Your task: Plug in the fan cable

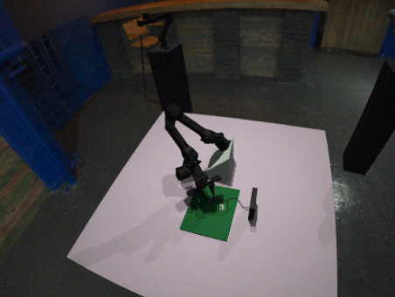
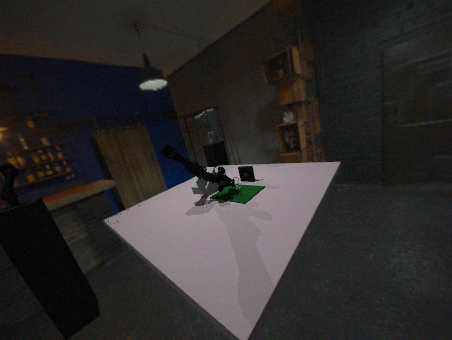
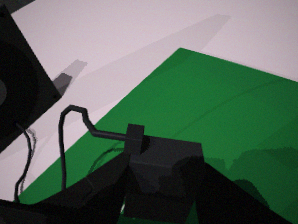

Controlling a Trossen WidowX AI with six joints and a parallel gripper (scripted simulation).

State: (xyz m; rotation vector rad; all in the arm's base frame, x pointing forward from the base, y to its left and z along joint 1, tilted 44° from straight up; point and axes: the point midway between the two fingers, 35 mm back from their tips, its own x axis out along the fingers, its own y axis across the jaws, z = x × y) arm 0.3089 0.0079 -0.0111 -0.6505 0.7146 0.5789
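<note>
My gripper (image 1: 211,200) (image 2: 233,184) (image 3: 163,165) is shut on the black plug (image 3: 170,150), seen tilted in the wrist view. The cable (image 3: 62,150) (image 1: 236,199) runs from the plug's left end to the upright black fan (image 1: 252,205) (image 2: 246,174) (image 3: 25,75). The green board (image 1: 205,229) (image 2: 250,192) (image 3: 175,90) lies flat on the table. The small white header (image 1: 222,207) stands on the board, to the right of the fingertips in the top view. In the wrist view the plug and fingers hide most or all of it. The plug looks apart from the header; its height is unclear.
A pale grey-green wedge-shaped stand (image 1: 225,168) (image 2: 200,188) is on the table behind the board, close to the arm. The fan stands just off the board's right edge in the top view. The arm's shadow falls across the board and table.
</note>
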